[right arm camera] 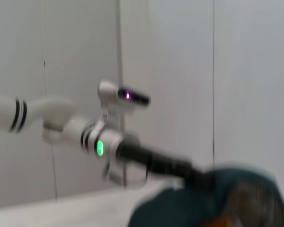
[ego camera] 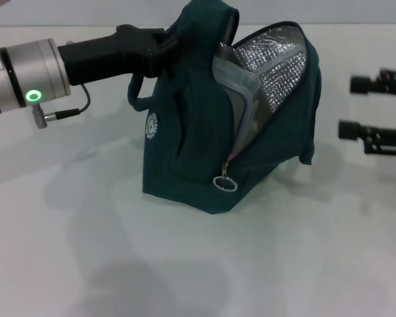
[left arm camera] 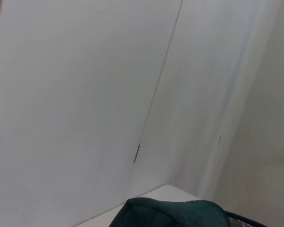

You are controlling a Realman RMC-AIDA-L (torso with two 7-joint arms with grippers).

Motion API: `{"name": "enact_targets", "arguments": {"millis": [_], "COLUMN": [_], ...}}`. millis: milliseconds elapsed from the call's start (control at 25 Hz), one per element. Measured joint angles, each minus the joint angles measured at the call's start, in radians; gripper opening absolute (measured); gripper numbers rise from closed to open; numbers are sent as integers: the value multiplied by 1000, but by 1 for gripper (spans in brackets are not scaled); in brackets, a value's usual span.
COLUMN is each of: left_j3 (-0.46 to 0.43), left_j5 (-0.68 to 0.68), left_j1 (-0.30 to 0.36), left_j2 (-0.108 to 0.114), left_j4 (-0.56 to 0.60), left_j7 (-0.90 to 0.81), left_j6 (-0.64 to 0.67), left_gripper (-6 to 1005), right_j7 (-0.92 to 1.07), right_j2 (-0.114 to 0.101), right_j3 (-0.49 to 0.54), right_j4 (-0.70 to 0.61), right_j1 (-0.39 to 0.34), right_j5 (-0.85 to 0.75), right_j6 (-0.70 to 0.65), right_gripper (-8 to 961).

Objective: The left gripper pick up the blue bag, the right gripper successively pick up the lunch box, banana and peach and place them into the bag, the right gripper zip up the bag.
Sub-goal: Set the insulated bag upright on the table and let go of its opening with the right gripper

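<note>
**Bag held up by its top, zip not yet closed**

The left gripper (ego camera: 164, 47) is clamped on the upper fabric of the blue bag (ego camera: 185, 158), near the handles, its jaws closed tight on the cloth and holding the bag's top up off the white table (ego camera: 185, 277). The right gripper (ego camera: 356, 109) hangs to the far side of the bag, well apart from it, jaws spread wide and holding nothing.

The bag stands tilted with its mouth gaping toward the right gripper, silver lining (ego camera: 284, 66) showing. The lunch box (ego camera: 241, 99) sits inside, leaning against the opening. The banana and peach are not clearly visible; a hint of orange shows low in the right wrist view, too blurred to name. The zipper ring (ego camera: 225, 183) dangles at the low end of the open track.

Risks, as I judge them: the ring is small and swings freely, so the right gripper could miss it. The lunch box edge juts into the zip line and may jam the slider. A hard pull could drag the cloth out of the left gripper's pinch
</note>
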Motion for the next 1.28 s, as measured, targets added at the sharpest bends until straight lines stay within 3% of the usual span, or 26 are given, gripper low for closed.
{"name": "enact_targets", "arguments": {"millis": [200,520,720,920,1280], "left_j3": [0,0,0,0,0], "left_j5": [-1,0,0,0,-58], "left_j1": [-5,-7,-8,0,13], "left_j2": [0,-2,-5,-9,-14], "left_j4": [0,0,0,0,-75], "left_j7": [0,1,5,23,98], "left_j6": [0,-1,-2,-8,-9], "left_gripper": [43,43,43,43,43], "right_j7": [52,65,64,40,-25], "right_j2": [2,13,14,14,14], "right_j3": [11,-2,-39,-41,-33], "right_j4": [44,239,301,319,358], "right_j1": [27,175,219,215,188], "right_j5": [-161,-279,-287,-273,-209], "right_j6": [35,70,112,135,160], "right_gripper": [722,705,695,684,319]}}
